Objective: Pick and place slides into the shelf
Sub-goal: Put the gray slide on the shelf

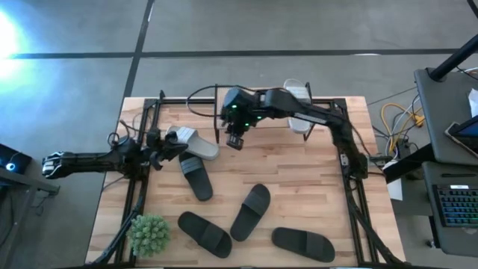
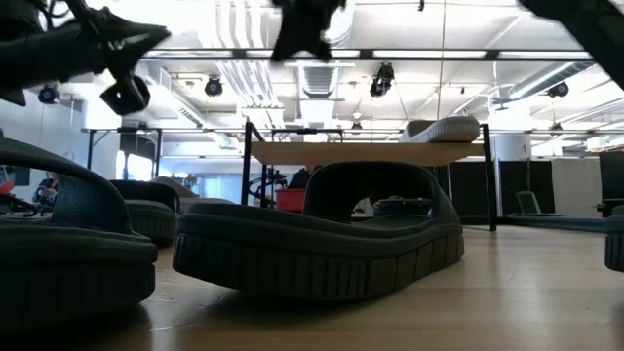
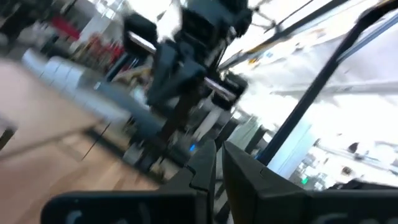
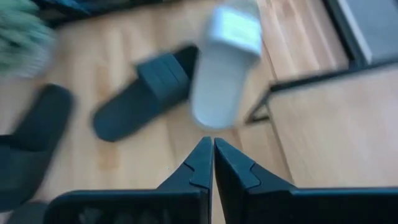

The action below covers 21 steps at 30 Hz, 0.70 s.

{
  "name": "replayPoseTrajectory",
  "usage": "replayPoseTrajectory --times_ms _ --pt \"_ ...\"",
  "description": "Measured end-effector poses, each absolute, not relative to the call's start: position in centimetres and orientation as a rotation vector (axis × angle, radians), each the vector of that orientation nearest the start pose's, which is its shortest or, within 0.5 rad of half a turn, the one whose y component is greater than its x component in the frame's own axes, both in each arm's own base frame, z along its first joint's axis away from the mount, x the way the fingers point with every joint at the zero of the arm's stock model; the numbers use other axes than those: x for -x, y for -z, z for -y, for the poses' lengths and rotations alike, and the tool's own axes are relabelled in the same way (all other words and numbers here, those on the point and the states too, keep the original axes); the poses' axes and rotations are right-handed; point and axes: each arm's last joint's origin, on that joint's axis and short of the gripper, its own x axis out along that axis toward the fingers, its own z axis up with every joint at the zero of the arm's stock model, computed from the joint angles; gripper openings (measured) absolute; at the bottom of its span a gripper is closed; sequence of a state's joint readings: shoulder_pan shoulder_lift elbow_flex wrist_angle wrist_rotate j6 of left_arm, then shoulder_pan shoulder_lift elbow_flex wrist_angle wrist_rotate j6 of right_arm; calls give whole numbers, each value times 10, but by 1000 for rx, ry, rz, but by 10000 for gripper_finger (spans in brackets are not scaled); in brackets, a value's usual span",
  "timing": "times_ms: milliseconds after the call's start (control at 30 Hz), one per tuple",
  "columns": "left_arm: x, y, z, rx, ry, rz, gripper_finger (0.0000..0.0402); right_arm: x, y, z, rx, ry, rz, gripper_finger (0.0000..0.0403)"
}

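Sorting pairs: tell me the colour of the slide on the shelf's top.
Light grey slide, clearest in the high view.

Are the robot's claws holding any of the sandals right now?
No. The right gripper is shut on nothing above the table, and the left gripper is shut and empty too. The grey sandal lies loose on the table.

Grey concrete floor point(image 1: 299, 26) with dark seam lines around the light wooden bench point(image 1: 299, 187). Bright glare at far left. Keyboard point(image 1: 455, 205) and yellow cables point(image 1: 396, 116) at right. Low view: white ceiling ducts point(image 2: 239, 78), hanging spotlights point(image 2: 380, 83).
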<state>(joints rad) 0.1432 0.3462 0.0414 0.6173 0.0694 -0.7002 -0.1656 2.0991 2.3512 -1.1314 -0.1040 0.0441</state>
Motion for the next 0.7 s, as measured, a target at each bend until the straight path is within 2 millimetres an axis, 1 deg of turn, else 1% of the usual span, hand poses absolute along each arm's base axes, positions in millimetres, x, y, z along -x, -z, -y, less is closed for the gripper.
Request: replayPoseTrajectory --times_ms 33,133,233,333,367,433,500,600,700 --pt "-113 -209 -14 656 48 354 13 -427 -386 64 -152 68 -842 8" --pt "-109 -220 -14 639 86 463 13 -418 -401 50 -140 99 -807 8" --pt "-105 -228 -13 624 118 557 13 -404 -419 34 -118 182 -770 8" --pt "-104 -235 -15 653 89 594 13 -383 -442 17 -75 298 -707 8" --pt "-105 -237 -15 659 81 581 13 -377 -447 11 -63 344 -690 8" --pt "-111 -239 -16 655 42 496 13 -367 -454 2 -63 409 -667 9" --pt "-117 -243 -16 622 -9 351 13 -363 -457 -5 -106 437 -650 12" --pt "-121 -260 -16 532 -93 106 23 -357 -458 -15 -173 480 -649 34" --pt "-120 -281 -18 416 -198 -129 49 -350 -453 -23 -197 542 -691 73"
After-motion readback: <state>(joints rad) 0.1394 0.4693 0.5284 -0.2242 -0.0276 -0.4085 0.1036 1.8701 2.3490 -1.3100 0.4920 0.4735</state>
